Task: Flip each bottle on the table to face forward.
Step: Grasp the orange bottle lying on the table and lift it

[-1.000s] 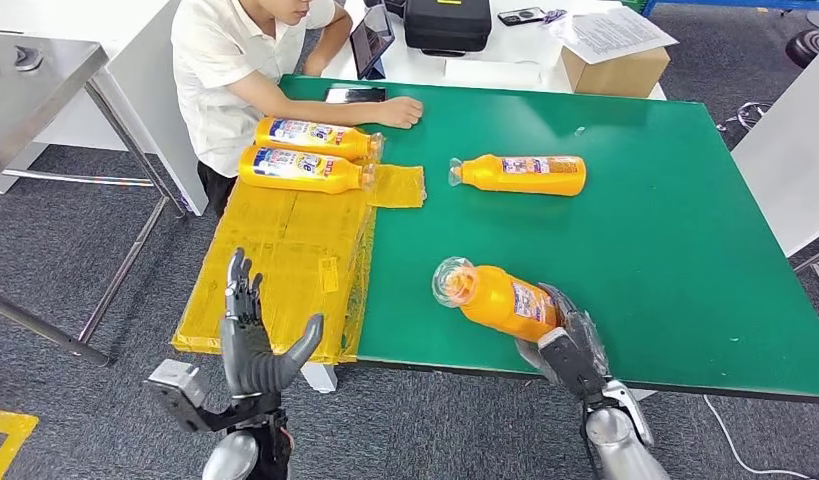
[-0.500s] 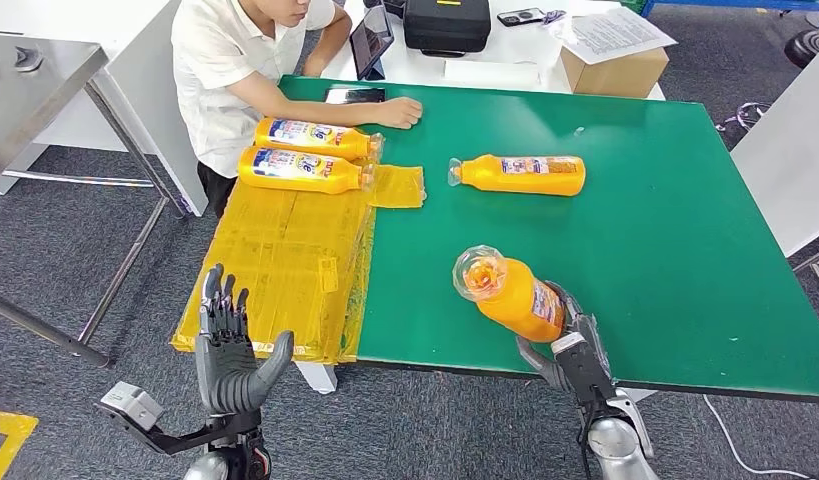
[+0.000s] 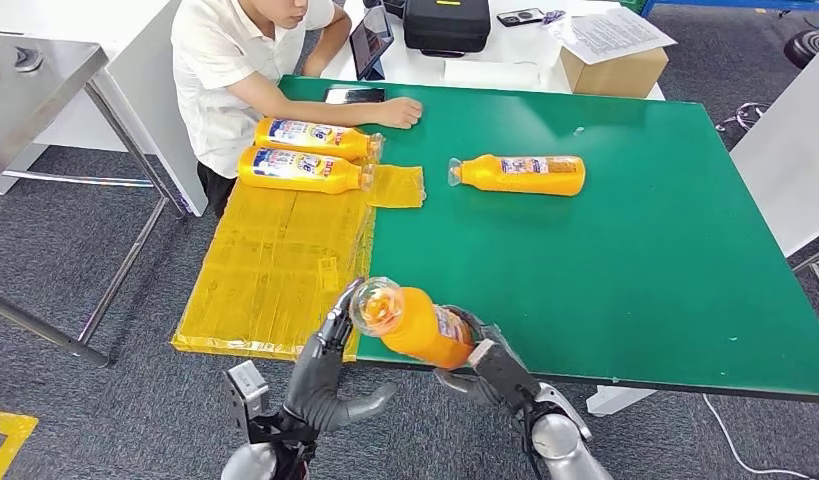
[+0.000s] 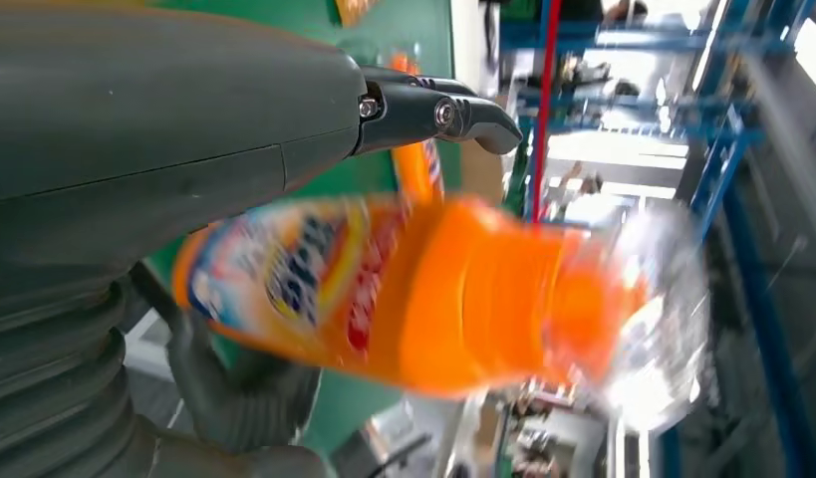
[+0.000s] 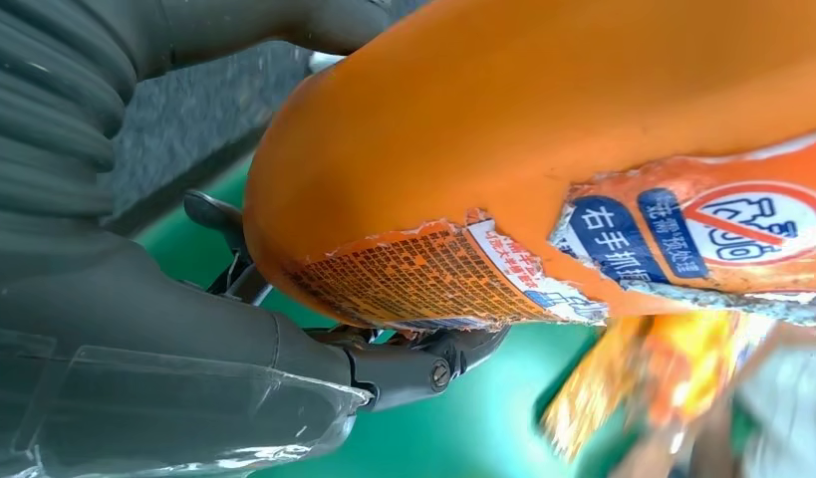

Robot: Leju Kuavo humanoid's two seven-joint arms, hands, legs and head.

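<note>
My right hand [image 3: 490,365] grips the base of an orange bottle [image 3: 420,325], lifted over the front edge of the green table [image 3: 635,260] with its clear cap pointing up and left. The right wrist view shows its torn label [image 5: 543,129] against my palm. My left hand [image 3: 320,375] is raised beside the bottle's cap end, fingers spread; in the left wrist view the bottle [image 4: 404,289] lies between thumb and fingers, and I cannot tell if they touch it. Another bottle [image 3: 520,173] lies on the table's far middle. Two more [image 3: 315,135] [image 3: 300,168] lie on a yellow mat [image 3: 275,260].
A person in a white shirt [image 3: 235,60] sits at the far left corner, one hand [image 3: 400,110] resting on the table by a phone [image 3: 355,94]. A black case [image 3: 445,22] and a cardboard box [image 3: 615,70] stand behind the table.
My right hand has carried the bottle left along the front edge and tipped it further up. My left hand has swung in from the left to the bottle's cap end.
</note>
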